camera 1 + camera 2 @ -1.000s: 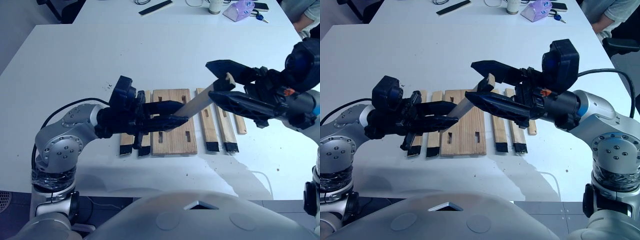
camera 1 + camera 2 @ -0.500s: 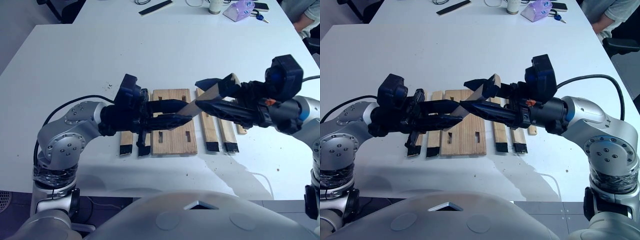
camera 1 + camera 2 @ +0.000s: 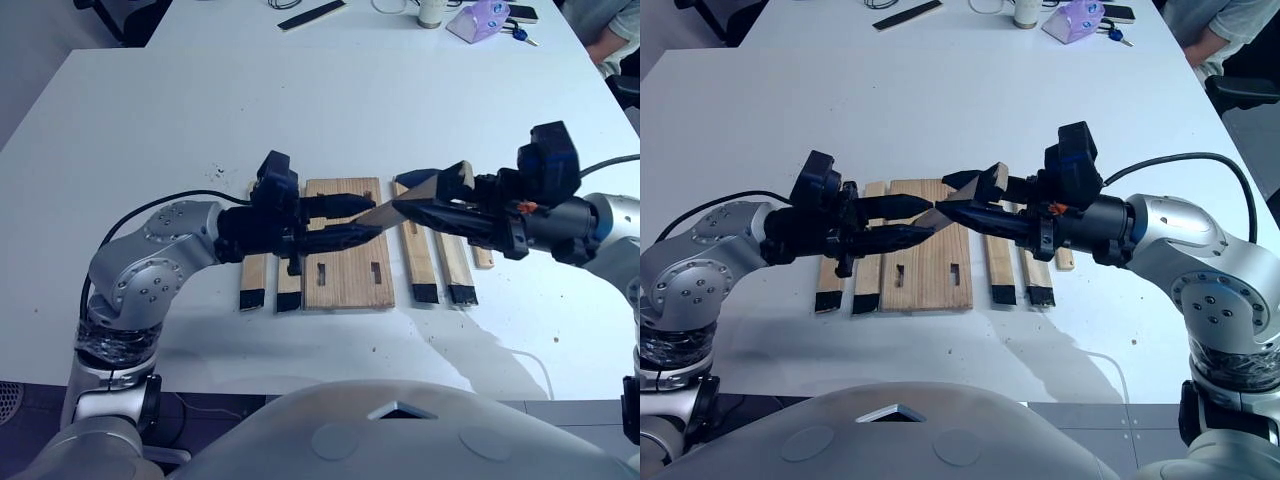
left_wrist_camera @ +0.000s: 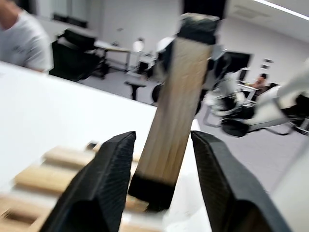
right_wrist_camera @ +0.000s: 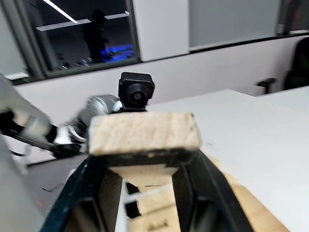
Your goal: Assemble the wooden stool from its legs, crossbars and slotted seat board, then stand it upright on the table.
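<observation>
- White office table carries the slotted seat board, loose legs flanking it.
- Right gripper pinches a wooden leg above it; left gripper spreads its fingers around the black tip.

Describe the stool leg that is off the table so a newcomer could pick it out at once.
On the white table, find the slotted seat board lying flat with wooden sticks on either side. Above it one leg slants in the air, clamped in the right tool, its black-tipped end between the open left tool. It alone is off the table.
</observation>
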Motion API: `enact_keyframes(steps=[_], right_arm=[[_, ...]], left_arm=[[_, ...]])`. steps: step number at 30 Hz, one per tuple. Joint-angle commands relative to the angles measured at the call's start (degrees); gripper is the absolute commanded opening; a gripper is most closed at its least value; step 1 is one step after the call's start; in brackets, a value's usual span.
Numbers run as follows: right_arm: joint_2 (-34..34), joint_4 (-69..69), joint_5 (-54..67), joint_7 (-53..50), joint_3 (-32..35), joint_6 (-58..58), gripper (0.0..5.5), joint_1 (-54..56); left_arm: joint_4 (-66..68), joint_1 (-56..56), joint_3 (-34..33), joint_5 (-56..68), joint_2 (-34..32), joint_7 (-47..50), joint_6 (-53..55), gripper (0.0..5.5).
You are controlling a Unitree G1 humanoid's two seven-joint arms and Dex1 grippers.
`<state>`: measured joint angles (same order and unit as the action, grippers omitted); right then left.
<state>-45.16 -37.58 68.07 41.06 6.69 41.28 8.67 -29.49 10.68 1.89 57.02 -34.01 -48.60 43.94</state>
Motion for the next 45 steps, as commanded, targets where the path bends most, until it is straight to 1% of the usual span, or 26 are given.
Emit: enact_keyframes(steps=[1, 5, 8, 10, 12, 17, 21, 26, 28, 35, 40, 42, 45], right_arm=[[-3.1, 3.5, -11.9, 2.8, -1.1, -3.5, 1.30, -0.6], [-9.7, 15.1, -30.3, 10.1, -2.5, -14.2, 1.30, -3.4], [-11.5, 22.1, -34.5, 16.3, -1.9, -19.1, 1.30, -3.6], [-12.3, 26.5, -38.3, 20.0, -3.1, -23.1, 1.30, -3.2], [-11.9, 31.0, -41.7, 22.9, -4.7, -26.9, 1.30, -2.2], [-8.1, 40.1, -46.2, 26.6, -7.9, -32.2, 1.30, 2.0], [-7.2, 41.1, -47.4, 27.8, -7.7, -34.1, 1.30, 2.8], [-7.0, 39.0, -47.7, 28.4, -6.9, -34.9, 1.30, 2.2], [-6.5, 38.2, -46.6, 28.5, -6.8, -33.7, 1.30, 1.7], [-5.6, 37.8, -47.7, 29.7, -8.8, -33.8, 1.30, -3.2], [-8.0, 36.7, -46.8, 33.2, -9.2, -32.4, 1.30, -6.7], [-8.7, 35.7, -45.6, 34.7, -9.4, -30.7, 1.30, -6.2], [-7.1, 37.1, -46.3, 34.2, -10.7, -29.0, 1.30, -2.7]], left_arm=[[4.3, -0.7, -1.3, -3.1, 0.1, 2.0, -0.7, 2.63], [8.5, -2.9, -1.5, -7.9, 0.3, 1.8, -3.8, 2.66], [9.2, -4.1, -0.9, -10.2, 1.1, 2.1, -5.4, 2.66], [9.7, -4.7, -0.5, -11.8, 1.9, 2.5, -6.3, 2.66], [9.9, -5.4, 0.0, -13.3, 2.6, 2.9, -7.1, 2.66], [9.0, -6.9, 0.4, -14.7, 4.4, 3.7, -7.8, 2.66], [8.1, -7.2, 0.3, -14.6, 4.9, 3.8, -7.6, 2.66], [7.6, -7.6, 0.1, -14.6, 5.0, 3.6, -7.5, 2.66], [7.6, -7.7, 0.1, -14.6, 5.1, 3.6, -7.5, 2.66], [7.3, -7.5, 0.6, -14.9, 4.7, 3.1, -7.3, 2.66], [6.4, -7.2, 0.7, -14.5, 4.3, 2.6, -6.7, 2.66], [6.1, -7.4, 0.7, -14.4, 4.3, 2.6, -6.7, 2.66], [6.1, -7.8, 1.2, -15.0, 4.6, 2.7, -7.0, 2.66]])
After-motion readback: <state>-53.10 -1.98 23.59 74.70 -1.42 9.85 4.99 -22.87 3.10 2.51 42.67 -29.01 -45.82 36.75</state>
